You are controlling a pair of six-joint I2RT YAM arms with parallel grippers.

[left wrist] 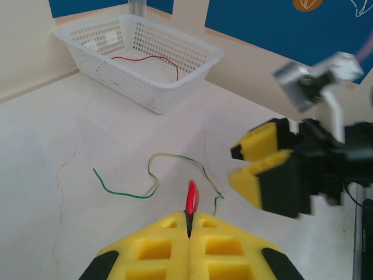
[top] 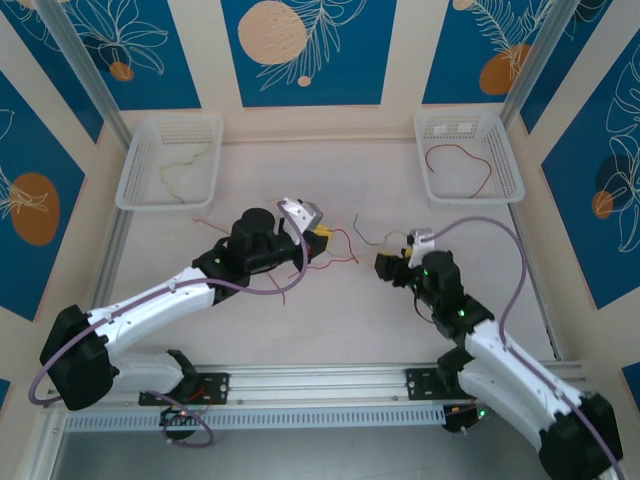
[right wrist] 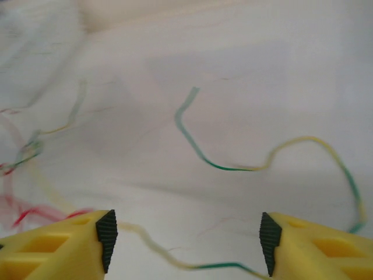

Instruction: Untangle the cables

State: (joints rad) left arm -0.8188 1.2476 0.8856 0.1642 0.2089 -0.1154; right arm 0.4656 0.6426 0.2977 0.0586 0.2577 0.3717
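Pale table (top: 300, 180), hairline cracks running across it; the walls (top: 310, 50) behind are cream with blue panels, white leaf outlines and orange discs; a white mesh left basket (top: 130, 190) sits in the far left corner, a matching right basket (top: 515, 170) in the far right.

Left arm (top: 150, 300) sweeps in from the near left corner and reaches to mid-table; its left gripper (top: 318, 238) is over the centre, and the wrist view has the yellow fingers of the left gripper (left wrist: 189, 217) pressed flat together, pinching a red cable (left wrist: 192, 198) that pokes up from the seam. Right arm (top: 500, 350) comes in from the near right, elbow bent, its right gripper (top: 385, 268) facing the left one, near but apart; through its own camera the right gripper (right wrist: 186, 233) stands wide, fingers well apart, nothing between them; the left wrist view catches the right gripper (left wrist: 262, 169) side-on, well clear of the table.

Now the cables: a loose tangle (top: 335, 250) of red and yellow strands lies mid-table around the left gripper, blurred at the left edge of the right wrist view (right wrist: 23, 151); a green-and-yellow cable (left wrist: 151, 175) snakes flat on the table between the two grippers, and it loops under the right gripper's fingers (right wrist: 233, 168). A red strand (top: 465, 165) lies curled in the right basket; a pale yellow-green strand (top: 180, 165) lies in the left basket.
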